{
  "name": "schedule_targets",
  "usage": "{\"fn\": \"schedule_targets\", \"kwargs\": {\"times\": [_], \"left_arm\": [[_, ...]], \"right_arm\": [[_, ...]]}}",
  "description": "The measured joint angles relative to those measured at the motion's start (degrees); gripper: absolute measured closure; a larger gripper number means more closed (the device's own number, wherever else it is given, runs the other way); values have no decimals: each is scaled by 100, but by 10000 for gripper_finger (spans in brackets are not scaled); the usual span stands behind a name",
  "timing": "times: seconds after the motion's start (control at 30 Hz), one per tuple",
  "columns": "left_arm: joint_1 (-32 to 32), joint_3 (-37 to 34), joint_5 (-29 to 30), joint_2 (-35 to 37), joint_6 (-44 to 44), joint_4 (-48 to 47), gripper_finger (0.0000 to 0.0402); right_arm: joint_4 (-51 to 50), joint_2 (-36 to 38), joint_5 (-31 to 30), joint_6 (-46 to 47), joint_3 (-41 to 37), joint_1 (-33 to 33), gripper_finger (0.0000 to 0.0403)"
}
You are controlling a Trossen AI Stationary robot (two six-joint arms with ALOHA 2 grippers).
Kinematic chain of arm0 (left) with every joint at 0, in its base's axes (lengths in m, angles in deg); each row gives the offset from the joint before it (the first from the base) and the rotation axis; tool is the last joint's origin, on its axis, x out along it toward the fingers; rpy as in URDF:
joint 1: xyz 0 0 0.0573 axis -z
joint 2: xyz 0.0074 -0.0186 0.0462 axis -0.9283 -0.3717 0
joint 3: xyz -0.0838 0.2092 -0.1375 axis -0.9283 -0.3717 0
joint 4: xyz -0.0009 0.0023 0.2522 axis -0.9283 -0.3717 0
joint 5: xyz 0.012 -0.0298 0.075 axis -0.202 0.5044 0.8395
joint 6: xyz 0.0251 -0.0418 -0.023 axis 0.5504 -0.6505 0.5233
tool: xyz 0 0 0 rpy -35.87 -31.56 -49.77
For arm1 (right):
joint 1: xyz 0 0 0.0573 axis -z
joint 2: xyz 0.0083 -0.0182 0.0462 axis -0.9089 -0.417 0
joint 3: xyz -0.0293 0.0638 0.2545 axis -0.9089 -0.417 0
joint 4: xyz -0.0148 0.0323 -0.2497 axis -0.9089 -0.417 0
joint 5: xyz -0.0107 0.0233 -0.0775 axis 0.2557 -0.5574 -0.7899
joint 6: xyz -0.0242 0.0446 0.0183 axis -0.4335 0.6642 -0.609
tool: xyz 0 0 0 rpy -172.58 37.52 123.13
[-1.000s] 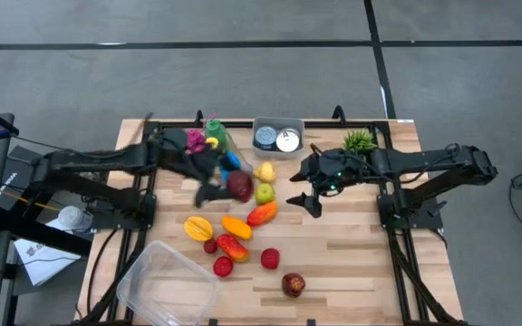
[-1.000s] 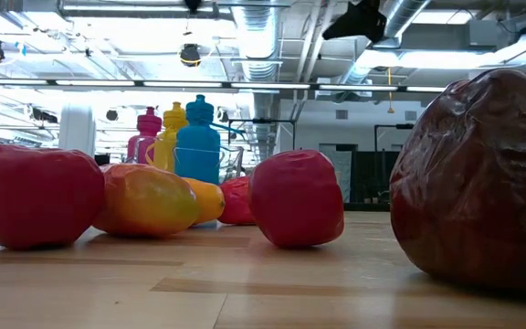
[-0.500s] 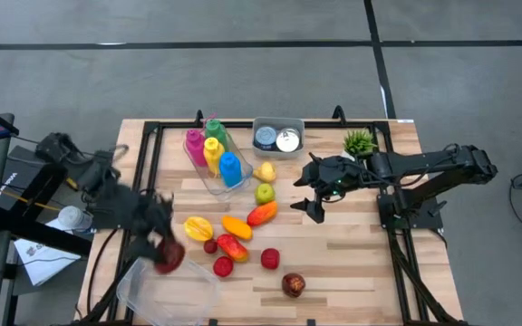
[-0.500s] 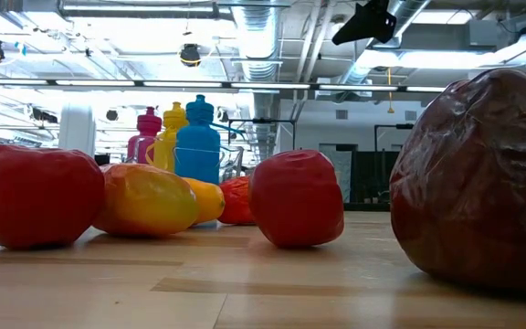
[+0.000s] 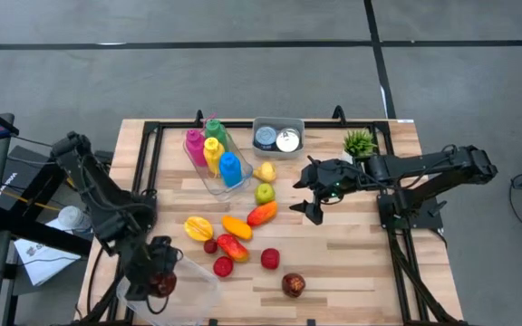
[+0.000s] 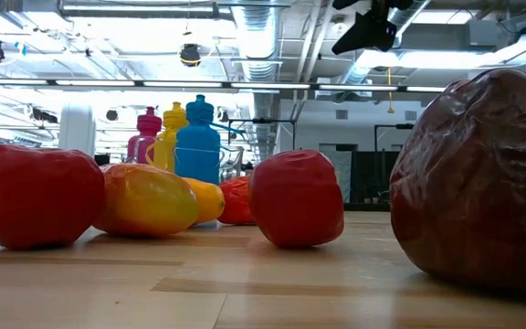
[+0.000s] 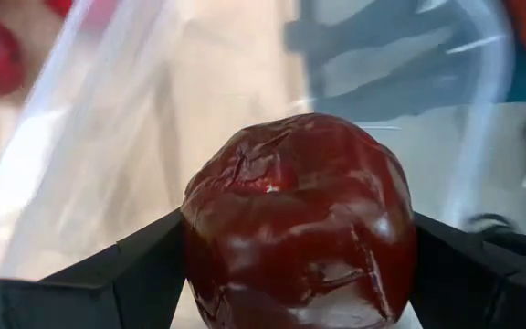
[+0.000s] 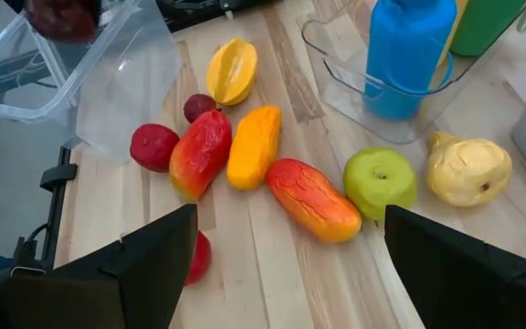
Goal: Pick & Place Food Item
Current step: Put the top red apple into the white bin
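Note:
A wrinkled dark red fruit (image 7: 299,219) sits between the fingers of my left gripper (image 5: 159,279), over the clear plastic container (image 5: 188,276) at the table's near left corner. The right wrist view shows this fruit (image 8: 57,18) above the container (image 8: 53,73) too. My right gripper (image 5: 311,197) hangs open and empty over the table's middle right, beside the fruit pile; its fingertips (image 8: 144,265) frame the pile. The pile holds a yellow star fruit (image 5: 198,227), an orange fruit (image 5: 236,226), a green apple (image 5: 264,192) and a yellow pear (image 5: 265,172), all lying on the wood. My left gripper pinches the dark red fruit by two opposite sides (image 7: 199,238) between its two fingers. The fingers slant down from the table's left. The fruit hangs over the open container; whether it touches the container's floor I cannot tell.
A clear rack with pink, yellow, green and blue bottles (image 5: 230,168) stands at the far middle, a grey bin (image 5: 277,138) with tins beside it, and a small green plant (image 5: 360,141) at the far right. Another dark red fruit (image 5: 293,285) and red fruits (image 5: 269,258) lie near the front.
My left gripper has carried the dark red fruit from the pile near the bottles toward the table's left and near edge, sinking and tipping downward until it stands over the container. The fruit has stayed between the fingers throughout.

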Motion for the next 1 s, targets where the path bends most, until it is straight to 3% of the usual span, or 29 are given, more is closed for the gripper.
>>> {"fn": "schedule_targets", "kwargs": {"times": [0.43, 0.67, 1.0], "left_arm": [[-3, -283, -41, -681, 300, 514, 44], [-17, -285, -70, -687, 172, 1028, 39], [-4, -283, -820, -685, 52, 1036, 37]], "right_arm": [[-2, 0, 4, 16, 0, 68, 63], [0, 0, 4, 18, 0, 45, 63], [2, 0, 5, 16, 0, 19, 63]]}}
